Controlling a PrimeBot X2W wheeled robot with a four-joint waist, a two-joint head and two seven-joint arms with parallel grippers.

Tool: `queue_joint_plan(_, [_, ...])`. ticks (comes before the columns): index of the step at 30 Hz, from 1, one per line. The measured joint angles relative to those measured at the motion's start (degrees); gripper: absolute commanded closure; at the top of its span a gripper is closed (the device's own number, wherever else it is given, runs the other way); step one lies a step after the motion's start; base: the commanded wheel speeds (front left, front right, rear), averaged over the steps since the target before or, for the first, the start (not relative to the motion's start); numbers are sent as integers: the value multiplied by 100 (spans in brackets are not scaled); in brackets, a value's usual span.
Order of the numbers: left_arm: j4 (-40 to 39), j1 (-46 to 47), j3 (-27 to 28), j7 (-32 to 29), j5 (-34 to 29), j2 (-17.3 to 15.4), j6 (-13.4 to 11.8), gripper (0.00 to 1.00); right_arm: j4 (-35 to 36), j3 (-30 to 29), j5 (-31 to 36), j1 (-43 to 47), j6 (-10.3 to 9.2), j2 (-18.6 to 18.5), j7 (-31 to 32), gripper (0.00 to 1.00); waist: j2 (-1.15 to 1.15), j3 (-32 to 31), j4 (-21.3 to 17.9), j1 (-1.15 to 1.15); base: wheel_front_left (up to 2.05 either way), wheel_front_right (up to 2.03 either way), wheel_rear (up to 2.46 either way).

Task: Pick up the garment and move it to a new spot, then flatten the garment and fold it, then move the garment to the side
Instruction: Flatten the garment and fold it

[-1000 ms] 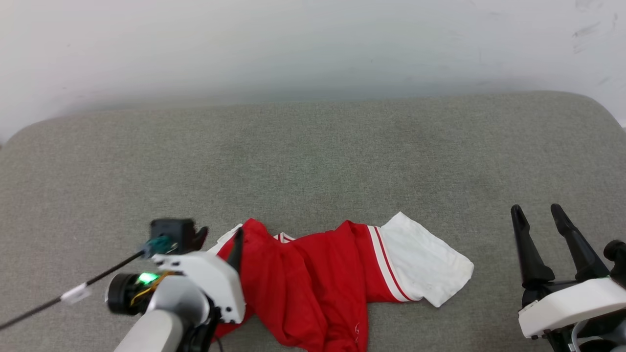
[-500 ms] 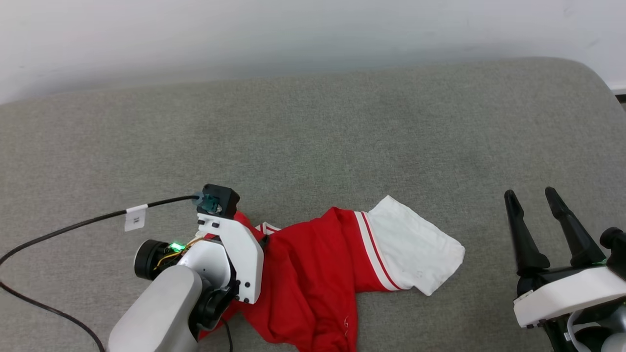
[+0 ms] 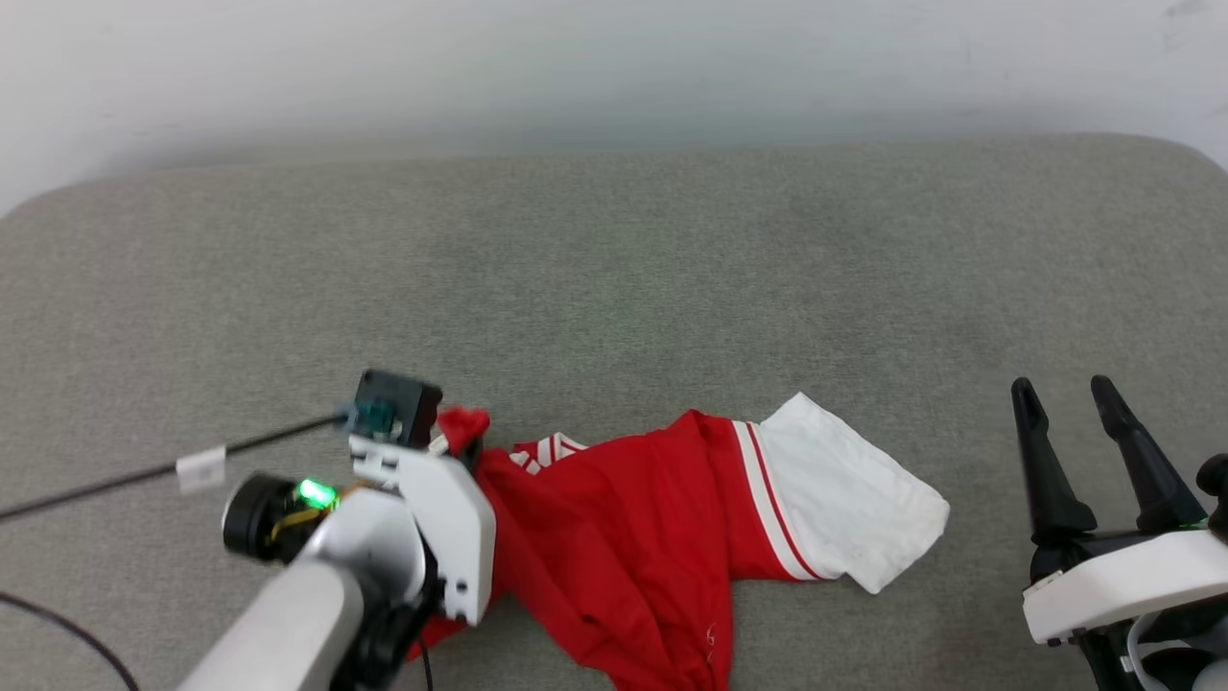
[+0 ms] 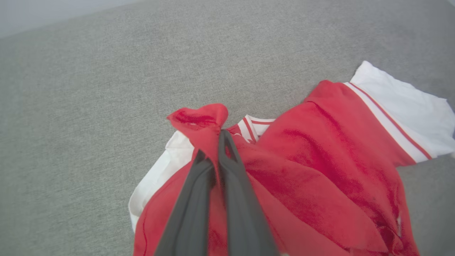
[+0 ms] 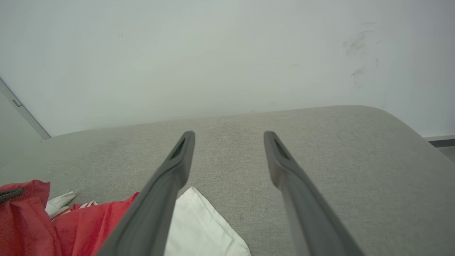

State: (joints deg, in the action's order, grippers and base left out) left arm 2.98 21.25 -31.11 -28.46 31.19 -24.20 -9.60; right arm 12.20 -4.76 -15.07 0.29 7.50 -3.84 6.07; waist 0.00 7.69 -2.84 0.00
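The garment [image 3: 614, 547] is a crumpled bright red jersey with a white sleeve at its right end and striped trim, lying on the near part of the grey cushion [image 3: 614, 288]. My left gripper [image 4: 217, 140] is shut on a bunched red fold of the garment [image 4: 320, 149] at its left end, which pokes up past the dark fingertips. In the head view the left gripper [image 3: 459, 437] sits under its white wrist housing. My right gripper [image 3: 1065, 398] stands open to the right of the garment, apart from it, with nothing between its fingers [image 5: 177, 156].
A black cable [image 3: 144, 475] with a white tag runs left from the left wrist across the cushion. A pale wall [image 3: 614, 67] rises behind the cushion's far edge. The cushion's rounded right corner [image 5: 401, 121] lies beyond the right gripper.
My left gripper has gone from open to shut on the garment's left end, and a red fold now sticks up there. The head view has shifted slightly. The right gripper stays open.
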Motion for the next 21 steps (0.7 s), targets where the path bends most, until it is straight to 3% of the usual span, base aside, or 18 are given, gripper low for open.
queue_joint_plan(8, [-1017, -1825, 99, -149, 363, -205, -749, 100, 51, -2, 16, 114, 0, 22, 36, 0, 0, -156, 272, 0, 0, 0, 0])
queue_joint_plan(13, [-794, -2490, 137, -154, 776, -7, -890, 100, 56, 35, 16, 114, 0, 29, 60, 0, 0, -218, 336, 0, 0, 0, 0])
queue_joint_plan(14, [-740, -2547, 143, -140, 868, 46, -878, 36, 56, 44, 16, 114, 0, 29, 73, 0, 0, -233, 336, 0, 0, 0, 0])
queue_joint_plan(15, [-699, -2566, 141, -79, 896, 99, -868, 0, 55, 51, 18, 115, 0, 30, 85, 0, 0, -252, 336, 0, 0, 0, 0])
queue_joint_plan(21, [-751, -2286, 361, 621, 480, 78, -971, 0, 74, 86, 64, 169, 0, 29, 134, 0, 0, -394, 312, 0, 0, 0, 0])
